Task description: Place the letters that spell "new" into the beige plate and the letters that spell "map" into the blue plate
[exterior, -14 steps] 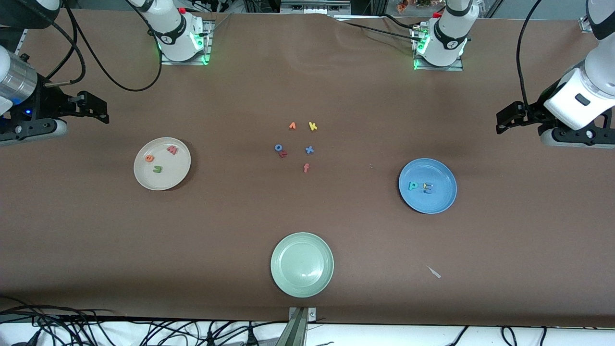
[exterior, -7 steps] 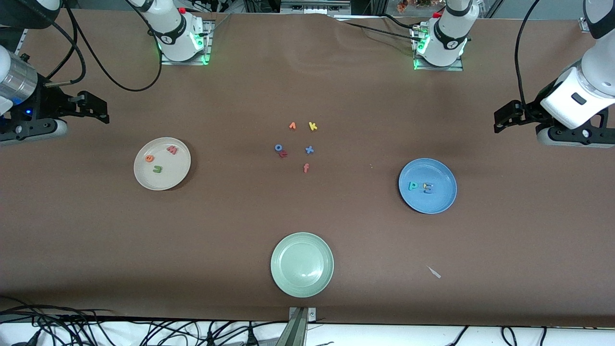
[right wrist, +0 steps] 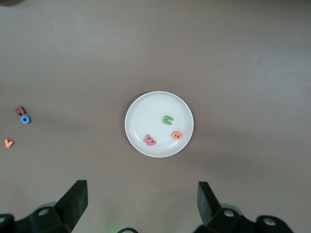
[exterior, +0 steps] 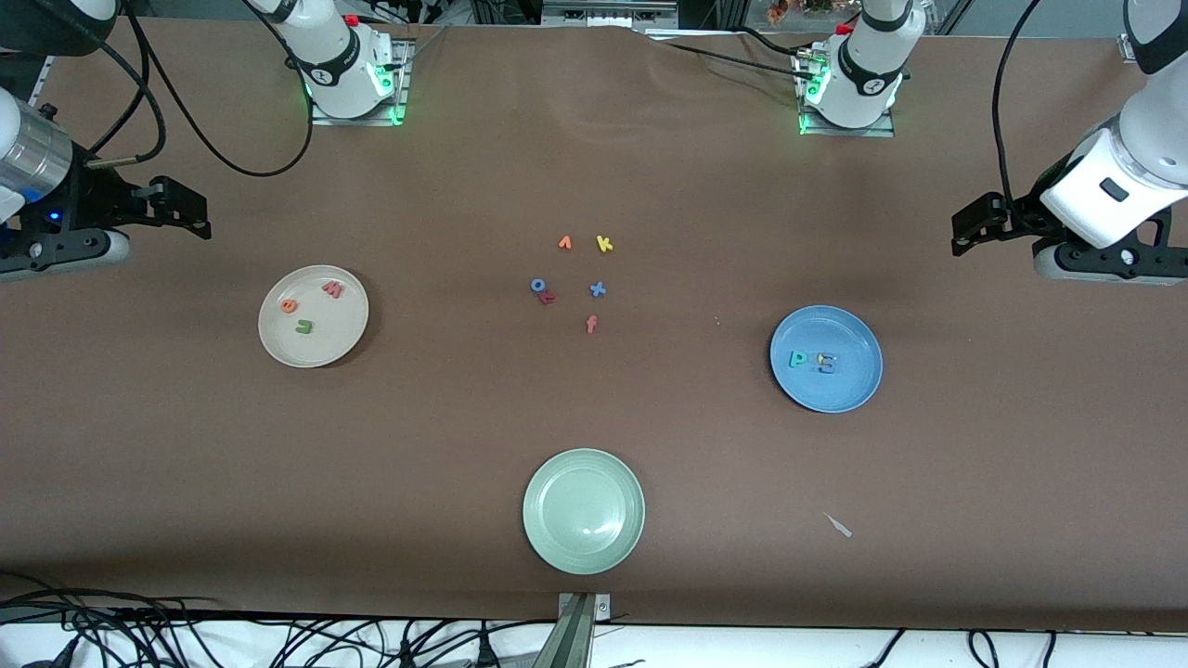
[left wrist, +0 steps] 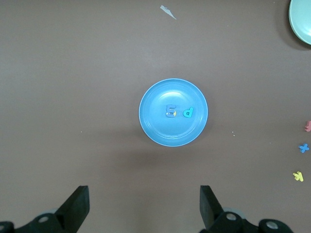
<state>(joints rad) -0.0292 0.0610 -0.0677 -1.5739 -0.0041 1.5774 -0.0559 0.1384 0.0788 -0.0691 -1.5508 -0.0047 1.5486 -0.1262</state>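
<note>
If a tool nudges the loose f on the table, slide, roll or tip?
Probably slides. The f lies flat on the brown table, so nothing to tip or roll. It looks like thin foam, likely very light, so it may skitter or twist. Its small size could make pinching fiddly.

Illumination is even and diffuse, coming from overhead; the brown table covering [exterior: 445,436] reads uniformly bright with no hot spots. Shadows are soft: a faint dark crescent lies along the edge of the beige plate [exterior: 314,316], and a broad blurred shadow spreads over the covering close to the blue plate [left wrist: 173,112] in the left wrist view. A small specular highlight sits on the pale green plate [exterior: 584,511]. Green indicator lights glow at both arm bases. Focus is sharp in the front view; the wrist views are slightly softer, with mild darkening toward their corners. No motion blur shows.
</note>
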